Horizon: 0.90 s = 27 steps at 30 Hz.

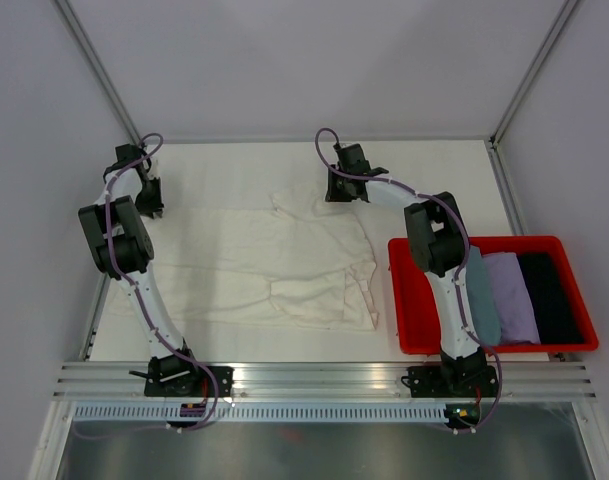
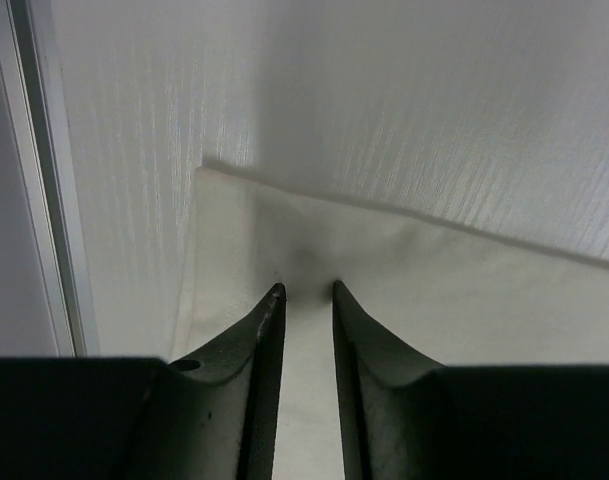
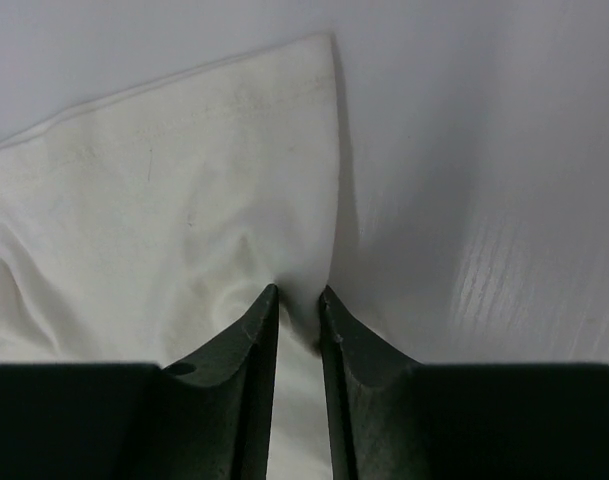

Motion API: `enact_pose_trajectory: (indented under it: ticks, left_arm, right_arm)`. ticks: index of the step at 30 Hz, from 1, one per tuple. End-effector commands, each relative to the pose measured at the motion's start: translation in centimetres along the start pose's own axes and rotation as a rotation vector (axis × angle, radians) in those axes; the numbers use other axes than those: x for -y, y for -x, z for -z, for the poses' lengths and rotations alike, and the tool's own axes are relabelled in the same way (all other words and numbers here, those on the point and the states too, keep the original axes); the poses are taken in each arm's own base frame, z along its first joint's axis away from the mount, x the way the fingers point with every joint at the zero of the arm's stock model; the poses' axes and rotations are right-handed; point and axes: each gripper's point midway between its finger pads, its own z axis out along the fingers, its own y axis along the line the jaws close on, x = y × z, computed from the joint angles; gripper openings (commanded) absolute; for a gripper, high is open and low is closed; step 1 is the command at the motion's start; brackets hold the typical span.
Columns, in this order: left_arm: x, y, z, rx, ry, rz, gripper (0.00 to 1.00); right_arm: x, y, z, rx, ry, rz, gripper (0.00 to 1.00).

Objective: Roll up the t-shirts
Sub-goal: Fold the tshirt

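Top external view: both arms reach across the table point(image 1: 434, 180), the left gripper point(image 1: 152, 205) down at the far left corner of the cream t-shirt point(image 1: 274, 260) and the right gripper point(image 1: 339, 190) at its far right corner. In the wrist views each pair of fingers closes on cream cloth. Right of the cream t-shirt, a red bin point(image 1: 544, 347) holds a grey-blue shirt point(image 1: 481, 295), a lilac shirt point(image 1: 509, 295) and a black shirt point(image 1: 549, 295). The right arm hides part of the bin.

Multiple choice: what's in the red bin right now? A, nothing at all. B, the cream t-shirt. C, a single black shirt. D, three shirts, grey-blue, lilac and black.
D: the red bin holds a grey-blue shirt, a lilac shirt and a black shirt side by side, while the cream t-shirt lies spread on the table.
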Motion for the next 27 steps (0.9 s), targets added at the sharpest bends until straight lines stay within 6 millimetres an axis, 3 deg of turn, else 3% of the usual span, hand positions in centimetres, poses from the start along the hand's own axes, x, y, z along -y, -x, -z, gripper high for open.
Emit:
enact_pose_trajectory:
  ticks: [1,4,7,8,12,14,22,27]
  left_arm:
    - [0.0,-0.6,-1.6,-0.01,0.001,0.017,0.3]
    - [0.0,-0.8,-1.8,-0.012,-0.004,0.003,0.21]
    - [0.2,-1.1,-2.0,-0.013,-0.012,-0.004,0.03]
    - [0.2,-1.1,-2.0,-0.01,-0.012,-0.01,0.02]
    - [0.1,-0.9,-1.7,0.009,-0.008,-0.024,0.02]
    - [0.9,-0.4,-1.1,0.045,-0.053,-0.04,0.02]
    - [0.7,0.5,2.7,0.163,-0.035,-0.067,0.02]
    - [0.0,1.0,4.0,0.216,0.005,-0.099,0.02]
  right_arm:
    - [-0.3,-1.3,0.3,-0.034,0.0,-0.009,0.28]
    - [-0.3,-1.5,0.2,-0.04,0.004,-0.005,0.2]
    - [-0.3,-1.6,0.3,-0.041,-0.002,0.014,0.06]
    - [-0.2,-1.7,0.3,-0.042,-0.008,0.014,0.0]
    - [-0.1,-1.6,0.8,-0.037,-0.013,0.026,0.0]
    - [-0.4,-1.4,1.3,-0.027,-0.006,0.031,0.0]
    - [-2.0,1.1,4.7,0.056,0.052,0.038,0.0]
    - [-2.6,0.7,6.0,0.05,0.061,0.062,0.0]
